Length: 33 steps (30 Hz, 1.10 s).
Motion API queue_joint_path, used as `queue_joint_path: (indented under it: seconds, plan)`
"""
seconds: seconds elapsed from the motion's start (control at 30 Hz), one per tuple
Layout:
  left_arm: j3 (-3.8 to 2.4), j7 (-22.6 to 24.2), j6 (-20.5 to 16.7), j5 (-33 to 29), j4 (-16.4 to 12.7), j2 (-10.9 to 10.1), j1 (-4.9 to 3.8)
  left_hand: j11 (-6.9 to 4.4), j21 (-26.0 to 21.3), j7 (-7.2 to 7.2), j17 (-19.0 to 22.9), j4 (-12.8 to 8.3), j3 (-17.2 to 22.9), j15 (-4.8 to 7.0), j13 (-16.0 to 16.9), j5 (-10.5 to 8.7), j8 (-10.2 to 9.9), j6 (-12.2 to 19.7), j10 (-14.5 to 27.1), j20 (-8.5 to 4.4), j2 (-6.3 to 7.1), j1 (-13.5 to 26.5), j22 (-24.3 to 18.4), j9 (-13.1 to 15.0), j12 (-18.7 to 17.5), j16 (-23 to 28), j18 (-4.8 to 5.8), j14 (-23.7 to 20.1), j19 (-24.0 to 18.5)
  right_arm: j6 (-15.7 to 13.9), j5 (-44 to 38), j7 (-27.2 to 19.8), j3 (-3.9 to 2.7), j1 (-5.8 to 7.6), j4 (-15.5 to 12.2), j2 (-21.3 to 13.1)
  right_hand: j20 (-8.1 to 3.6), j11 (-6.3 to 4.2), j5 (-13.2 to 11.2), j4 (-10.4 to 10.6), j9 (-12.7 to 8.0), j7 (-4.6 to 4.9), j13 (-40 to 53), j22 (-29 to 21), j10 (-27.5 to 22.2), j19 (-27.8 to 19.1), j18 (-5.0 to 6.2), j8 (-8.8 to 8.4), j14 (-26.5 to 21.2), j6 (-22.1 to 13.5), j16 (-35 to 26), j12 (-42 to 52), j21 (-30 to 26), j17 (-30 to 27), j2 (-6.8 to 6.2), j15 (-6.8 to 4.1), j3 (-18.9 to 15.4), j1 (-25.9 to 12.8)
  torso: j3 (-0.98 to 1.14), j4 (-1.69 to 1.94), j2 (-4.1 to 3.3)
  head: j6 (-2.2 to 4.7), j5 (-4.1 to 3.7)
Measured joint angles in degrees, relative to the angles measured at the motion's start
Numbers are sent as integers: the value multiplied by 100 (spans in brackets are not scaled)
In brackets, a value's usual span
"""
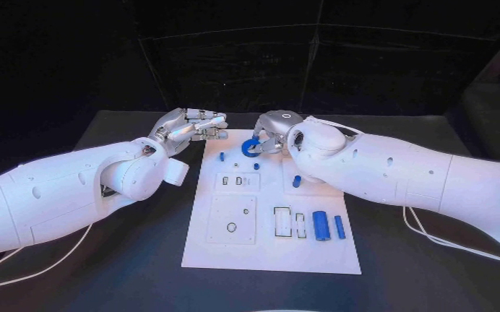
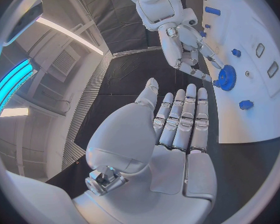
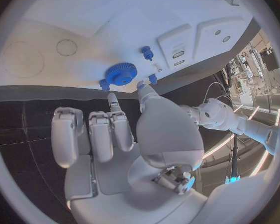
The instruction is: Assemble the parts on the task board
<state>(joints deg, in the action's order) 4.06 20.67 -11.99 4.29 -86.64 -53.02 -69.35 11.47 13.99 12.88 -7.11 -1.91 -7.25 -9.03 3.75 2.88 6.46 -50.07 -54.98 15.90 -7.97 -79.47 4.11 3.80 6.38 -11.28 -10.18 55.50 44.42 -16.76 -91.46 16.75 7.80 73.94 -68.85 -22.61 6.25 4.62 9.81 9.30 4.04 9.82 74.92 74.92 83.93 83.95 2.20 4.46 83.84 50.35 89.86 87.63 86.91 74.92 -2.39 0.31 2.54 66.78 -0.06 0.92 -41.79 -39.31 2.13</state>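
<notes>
step: we're seating the blue gear [image 1: 251, 147] at the task board [image 1: 313, 254] far end | right hand [image 1: 277, 130] at gear, not holding it | left hand [image 1: 191, 126] beside board, fingers straight, holds nothing | next: likely draw right hand back, leave gear where it is | count: one gear, two blue cylinders [image 1: 329, 225] near edge, a few small pegs

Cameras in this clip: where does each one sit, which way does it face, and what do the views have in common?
Head view: from the robot's head, looking down on the task board; both white arms enter, the left hand and the right hand at the board's far end.
Left wrist view: behind the left hand, open, facing the board's edge.
Right wrist view: behind the right hand, facing the board.
Shared: all three show the blue gear at the right hand's fingertips.
</notes>
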Motion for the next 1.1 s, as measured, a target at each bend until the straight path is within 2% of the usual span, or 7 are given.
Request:
queue_joint_path:
  seconds: [0.13, 0.3, 0.43, 0.53, 0.7, 0.9, 1.1]
  plan:
    - [1, -3, 2, 0, 1, -20, 0, 0, 0, 0, 0, 0, 0, 0, 0, 0, 0, 0, 0, 0, 0, 0, 0, 0, 0, 0, 0, 0, 0, -336, 162, -160, 0, 2, -427, -511, 0, 0, 179, -58, 0, -12, 0, 0, 0, 0, 0, 16, 0, 12, 0, 0, 0, 0, 104, 0, 0, 204, -2, -12, 9, 20, 6]
    - [2, -6, 3, 0, -12, -52, 0, 0, 0, 0, 1, 0, 0, 0, 0, 0, 0, 0, 0, 0, 0, 0, 0, 0, 0, 0, 0, 0, 0, -564, 614, -387, 3, 61, -985, -1439, 0, 0, 172, -564, -1, -50, 0, 0, 0, 0, -1, 25, 0, 50, 0, -65, -40, -1, 106, 0, 197, 972, -7, -46, 36, 53, 23]
    - [2, -5, 2, 0, -5, -65, 0, 0, 0, 0, 1, 0, 0, 0, 0, 0, 0, 0, 0, 0, 0, 0, 0, 0, 0, 0, 0, 0, 0, -581, 1107, -619, 2, 83, -1291, -2029, 0, -1, 171, -649, 5, -49, 0, 0, 0, 0, 0, 89, 0, 121, 0, -98, -67, -1, 140, 0, 272, 1083, -9, -90, 58, 79, 48]
    - [2, 4, 0, 0, 18, -54, 0, 0, 0, 0, 1, 0, 0, 0, 0, 0, 0, 0, 0, 0, 0, 0, 0, 0, 0, 0, 0, 0, 0, -583, 1435, -856, 8, 85, -1436, -2378, 0, 0, 171, -661, 12, -49, 0, 0, 0, 0, 0, 120, 0, 154, 0, -223, -161, -1, 112, 0, 260, 1112, -5, -122, 76, 105, 4]
    - [2, 93, -13, 0, 139, -25, 0, 28, -23, 0, -31, -73, 73, -29, 10, 0, 0, 0, -33, -13, -109, -109, -6, 5, 0, 23, 0, 57, 43, -588, 1759, -1246, 9, 85, -1425, -2595, -2, -1, 171, -676, 11, -49, 0, -1, 0, -43, 0, 132, 0, 154, 0, -266, -240, -1, 110, 0, 244, 1110, 12, -169, 99, 147, -66]
    - [0, 287, -53, 0, 263, 9, 1, -22, -23, 10, -63, -119, 86, 21, 18, 0, 0, -72, -144, -53, -136, -136, -6, 11, 0, 23, 0, 145, 97, -640, 2014, -1679, 10, 52, -1058, -2715, -1, -45, 257, -645, 11, -69, 0, -1, -1, -43, -1, 169, 22, 174, 0, -266, -240, -1, 14, -22, 165, 1056, 46, -229, 129, 168, -123]
    - [0, 400, -86, 0, 312, 28, 1, -22, -23, 10, -62, -119, 86, 21, 18, 0, 0, -72, -144, -33, -136, -136, -5, 11, 0, 23, 0, 145, 117, -677, 2197, -1925, 11, -41, -806, -2680, -1, -44, 324, -636, -5, -102, 0, -1, 0, -43, 0, 169, 21, 111, 0, -266, -240, -1, -9, -22, 125, 1079, 63, -254, 147, 168, -181]
